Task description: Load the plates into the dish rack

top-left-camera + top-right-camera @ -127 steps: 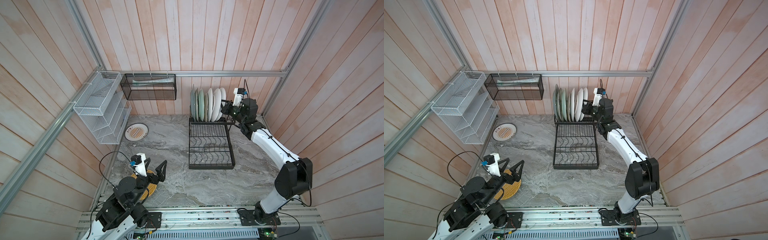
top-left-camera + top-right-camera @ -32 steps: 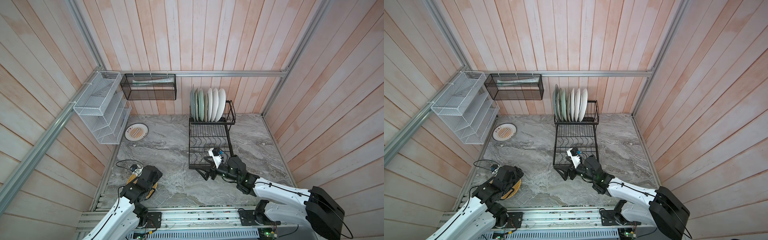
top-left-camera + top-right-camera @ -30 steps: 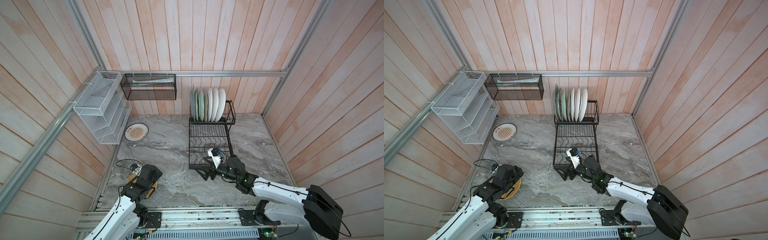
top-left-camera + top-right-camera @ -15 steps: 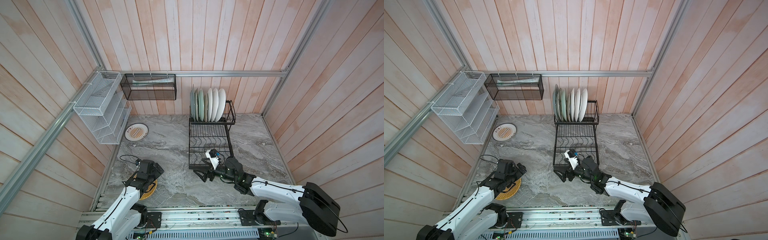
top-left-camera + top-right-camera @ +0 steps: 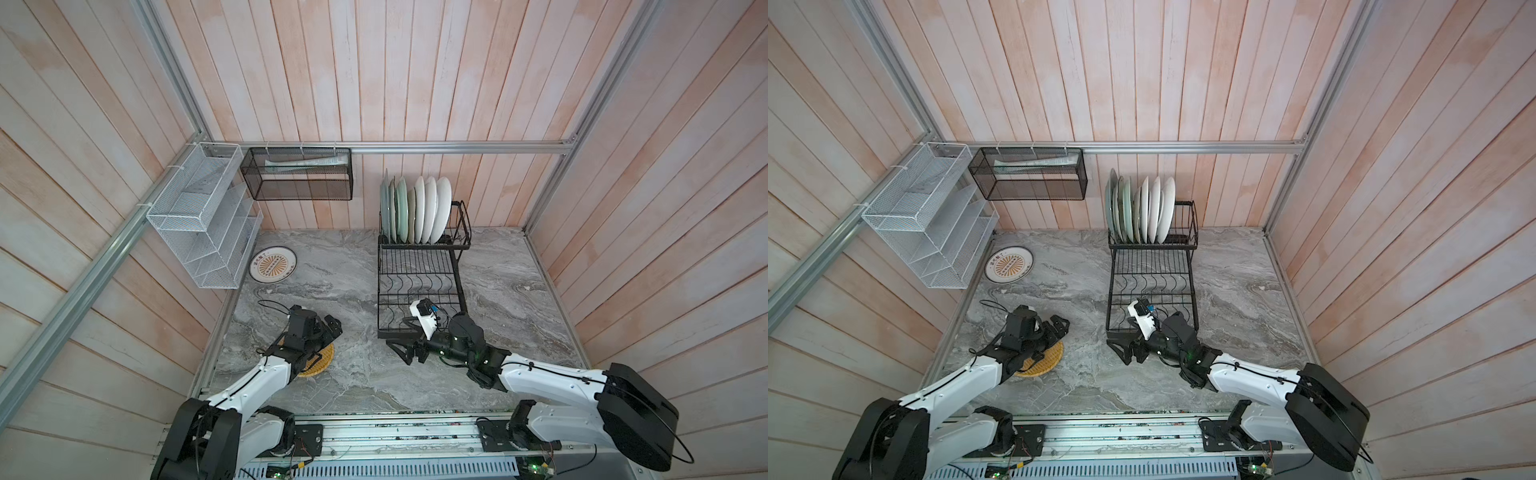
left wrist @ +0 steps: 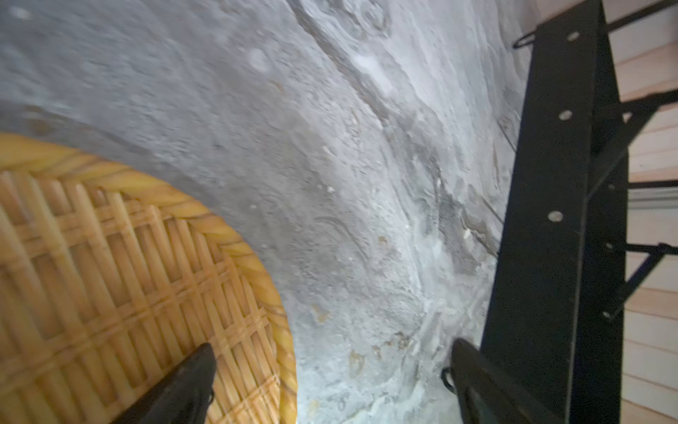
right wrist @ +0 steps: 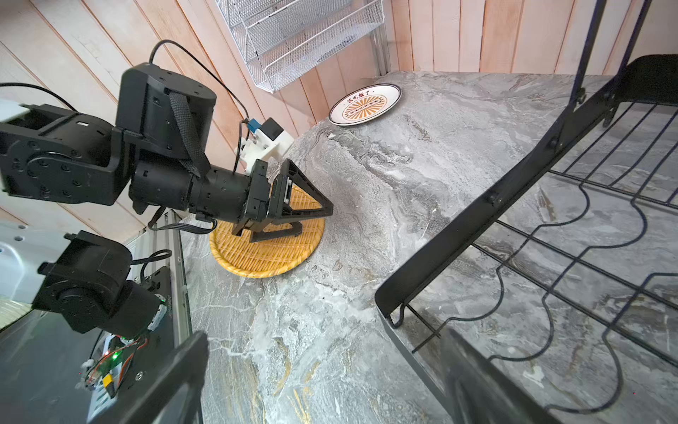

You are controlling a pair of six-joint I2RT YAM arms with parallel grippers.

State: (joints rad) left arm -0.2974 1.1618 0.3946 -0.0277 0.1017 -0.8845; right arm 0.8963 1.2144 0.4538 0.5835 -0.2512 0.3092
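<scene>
The black wire dish rack (image 5: 379,291) (image 5: 1108,291) stands at the back of the marble table, with several plates (image 5: 419,208) (image 5: 1150,208) upright in its upper tier. A white plate with an orange sunburst (image 5: 273,264) (image 7: 365,104) lies flat at the back left. A yellow woven plate (image 5: 320,363) (image 6: 110,275) (image 7: 264,253) lies at the front left. My left gripper (image 5: 330,328) (image 6: 332,352) (image 7: 315,220) hangs open just over its right edge, holding nothing. My right gripper (image 5: 399,351) (image 7: 326,336) is open and empty, low beside the rack's front left corner (image 7: 477,220).
On the left wall hangs a white mesh tiered organizer (image 5: 203,220). A black mesh basket (image 5: 297,174) hangs on the back wall. Wooden walls close in three sides, and an aluminium rail (image 5: 395,432) runs along the front edge.
The right arm left the rack's upper tier, where it had set a plate, and came down to the front. The left gripper has come down over the yellow plate's right edge.
</scene>
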